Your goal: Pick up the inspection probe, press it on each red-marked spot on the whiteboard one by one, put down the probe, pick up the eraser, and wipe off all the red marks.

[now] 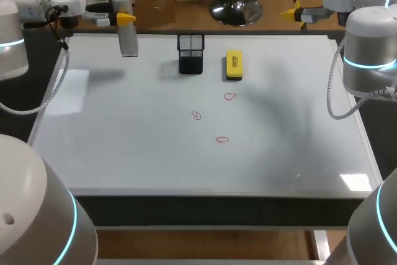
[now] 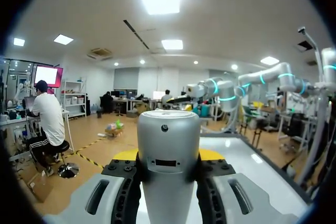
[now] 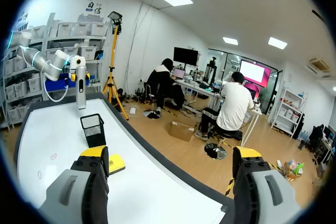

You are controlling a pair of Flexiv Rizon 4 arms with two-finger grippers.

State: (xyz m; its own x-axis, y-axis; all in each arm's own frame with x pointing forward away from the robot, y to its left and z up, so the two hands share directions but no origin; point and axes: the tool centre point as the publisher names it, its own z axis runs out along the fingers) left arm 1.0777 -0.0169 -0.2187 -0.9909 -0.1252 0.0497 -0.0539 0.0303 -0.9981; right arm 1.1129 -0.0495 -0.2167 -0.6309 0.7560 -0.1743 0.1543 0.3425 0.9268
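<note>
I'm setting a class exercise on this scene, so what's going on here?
The left tool grips the probe, upright over the whiteboard's far left corner. Three red marks are on the board, unwiped. The eraser lies beside a black holder. The right tool is open, holding nothing.

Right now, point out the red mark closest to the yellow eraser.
The rearmost red mark, just in front of the eraser; the middle mark and the front mark lie farther from it.
</note>
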